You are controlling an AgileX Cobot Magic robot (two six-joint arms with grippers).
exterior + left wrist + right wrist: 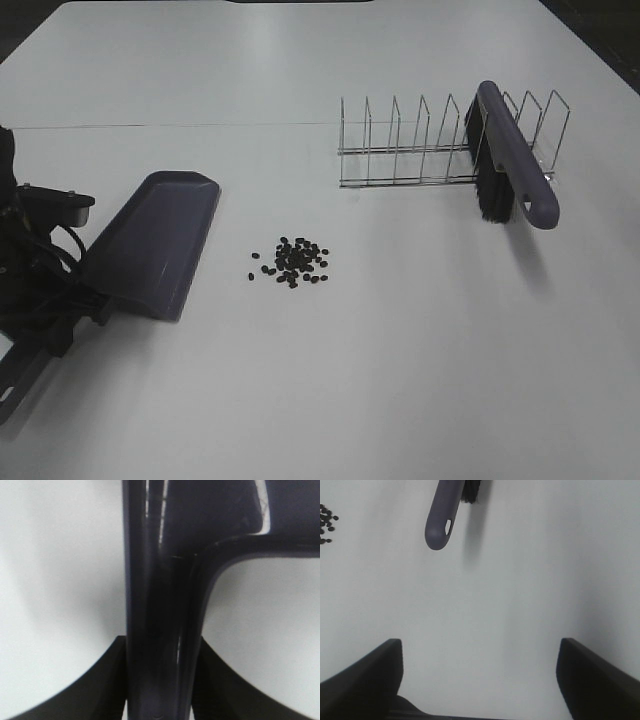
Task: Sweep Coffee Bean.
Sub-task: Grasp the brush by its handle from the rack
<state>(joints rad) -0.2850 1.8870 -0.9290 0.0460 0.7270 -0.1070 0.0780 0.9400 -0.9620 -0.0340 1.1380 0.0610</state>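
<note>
Left arm (40,270): low over the table (400,360), at the handle end of the dustpan (155,240), on the side away from its wide lip. Dark links and cabling bunched behind the wrist.

Left gripper (160,695): closed on the dustpan handle. One of the fingers (107,685) presses each side of it, with the handle running straight out between them.

Right gripper (479,645): outside the exterior high view, so its place relative to the dustpan cannot be told. Its fingers (367,680) are spread wide above the table, nothing between them.
</note>
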